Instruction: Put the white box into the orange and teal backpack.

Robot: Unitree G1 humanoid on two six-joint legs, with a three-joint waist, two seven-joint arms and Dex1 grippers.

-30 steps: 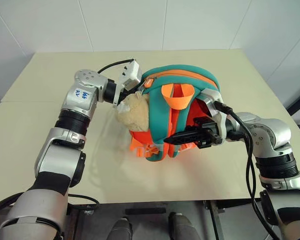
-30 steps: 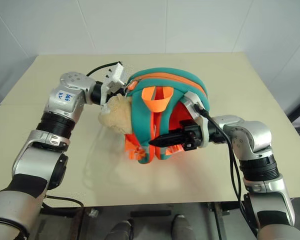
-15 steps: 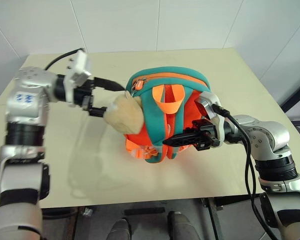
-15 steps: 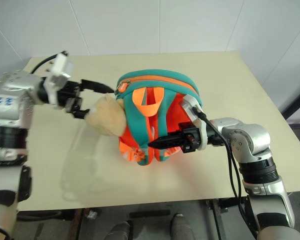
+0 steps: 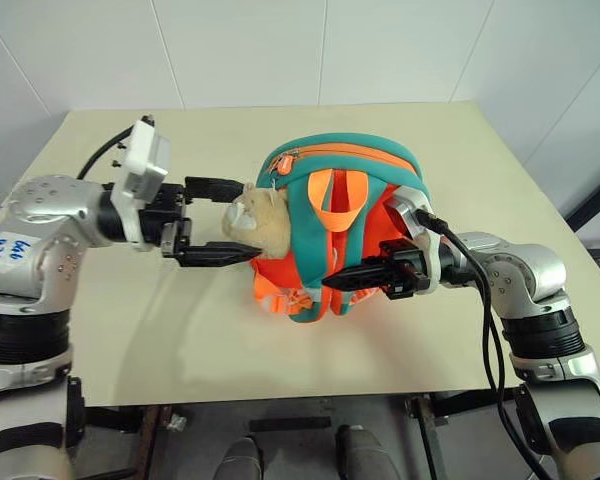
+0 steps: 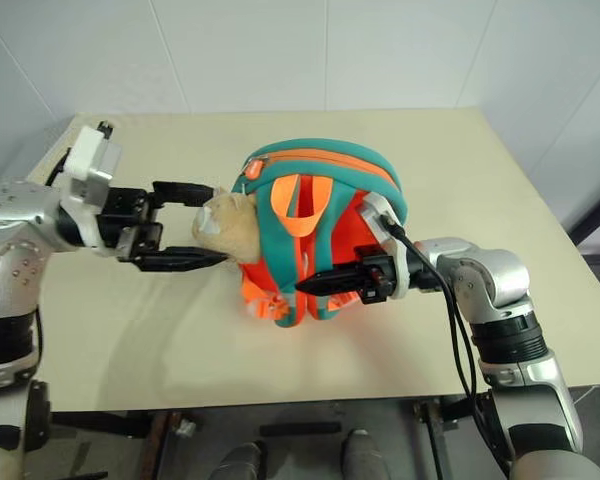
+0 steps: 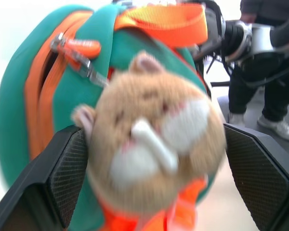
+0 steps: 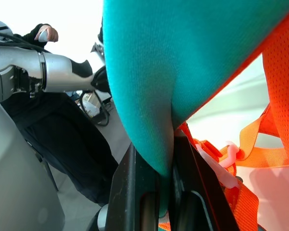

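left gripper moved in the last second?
Yes. The left gripper was tucked against the orange and teal backpack by its zipper; now it has pulled back toward the table's left side and opened, fingers either side of the plush charm.

The head cameras are looking down over the table, both showing the backpack. The left wrist camera is facing its plush charm closely; the right is pressing against a teal strap.
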